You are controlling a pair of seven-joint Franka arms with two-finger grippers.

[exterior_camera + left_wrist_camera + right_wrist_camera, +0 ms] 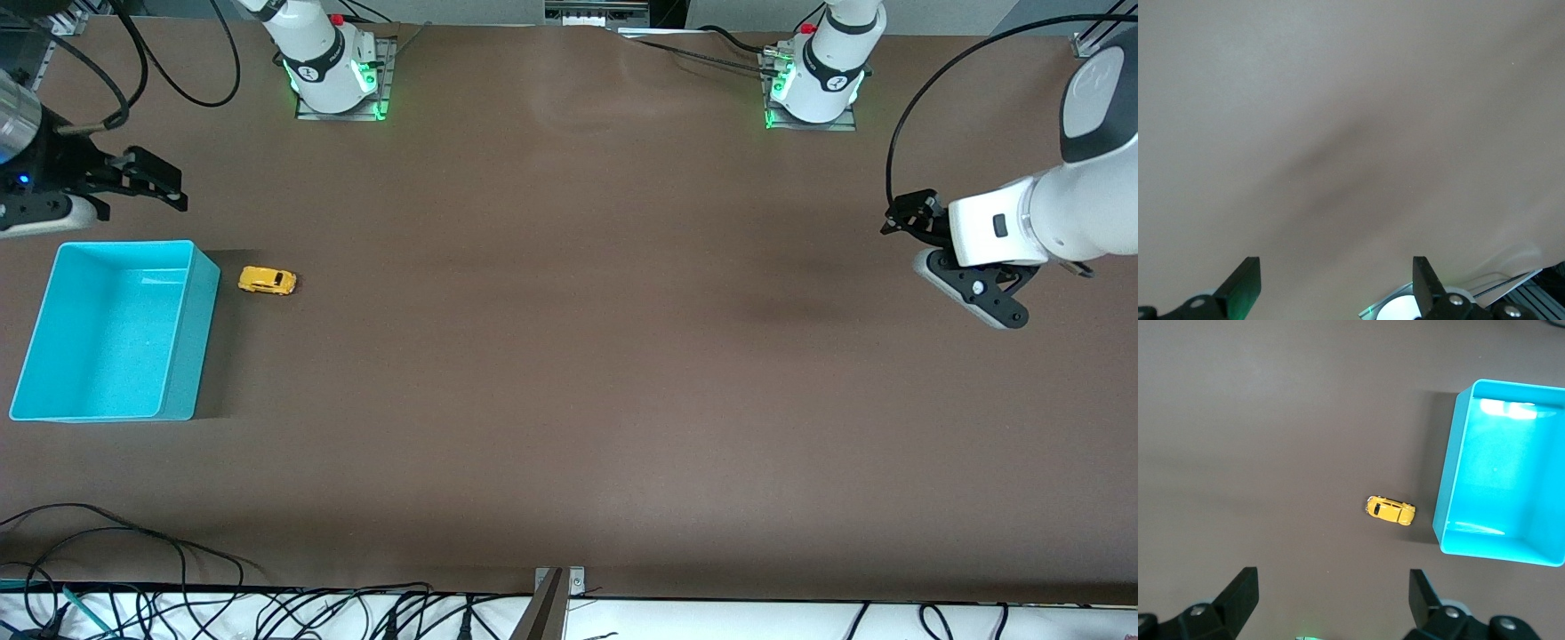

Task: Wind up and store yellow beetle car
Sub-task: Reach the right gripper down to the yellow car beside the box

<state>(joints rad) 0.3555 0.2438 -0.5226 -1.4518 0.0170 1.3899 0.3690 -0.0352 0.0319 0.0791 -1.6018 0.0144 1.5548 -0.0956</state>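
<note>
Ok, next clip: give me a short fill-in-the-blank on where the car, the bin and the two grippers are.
1. The yellow beetle car stands on the table beside the ____ bin.
2. Inside, the bin is ____.
3. The right gripper and the left gripper both have ____ fingers.
4. The car lies toward the ____ arm's end of the table.

Missing words: turquoise; empty; open; right

open turquoise bin, brown table, cables

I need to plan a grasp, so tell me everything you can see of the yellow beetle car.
The yellow beetle car is a tiny yellow-orange toy with a rounded, glossy body, dark windows and small dark wheels. It stands upright on its wheels on the brown table, beside the open turquoise bin but apart from it. Nothing else touches it.
</note>
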